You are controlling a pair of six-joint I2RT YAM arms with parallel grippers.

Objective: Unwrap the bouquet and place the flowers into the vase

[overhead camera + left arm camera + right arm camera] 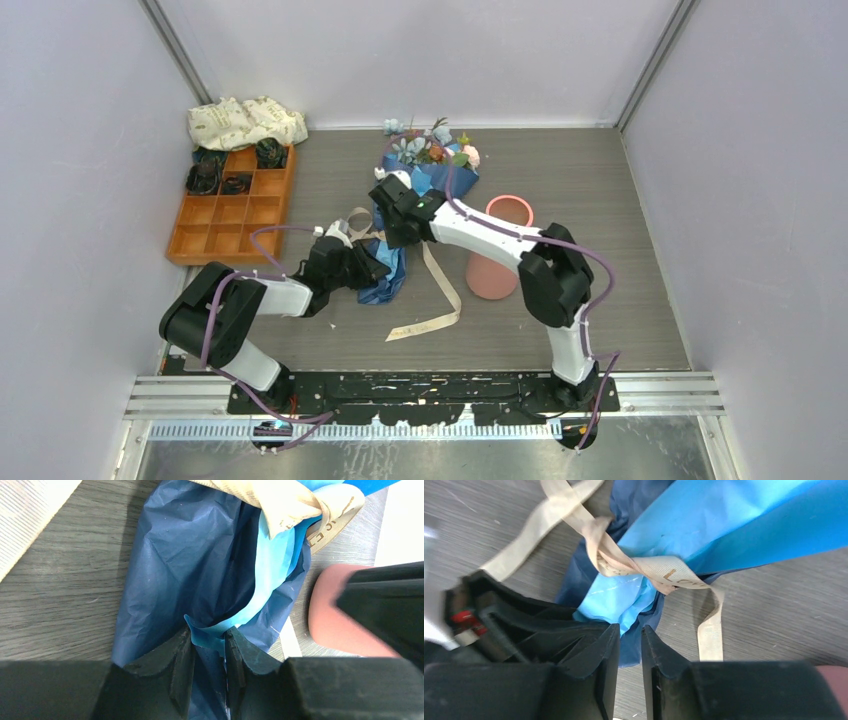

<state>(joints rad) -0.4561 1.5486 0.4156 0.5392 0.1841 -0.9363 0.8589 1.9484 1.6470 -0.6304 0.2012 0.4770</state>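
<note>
Where the bouquet lies mid-bench, flowers toward the far edge and pointed end toward the near edge, both arms meet over its paper. On the left gripper, jaws are narrow, clamped on dark and light blue paper at the pointed end. On the right gripper, jaws are slightly parted, blue paper at their tips, knotted ribbon just beyond. The vase stands upright beside the right arm, with bare bench between it and the right edge. The tray hugs the left edge.
</note>
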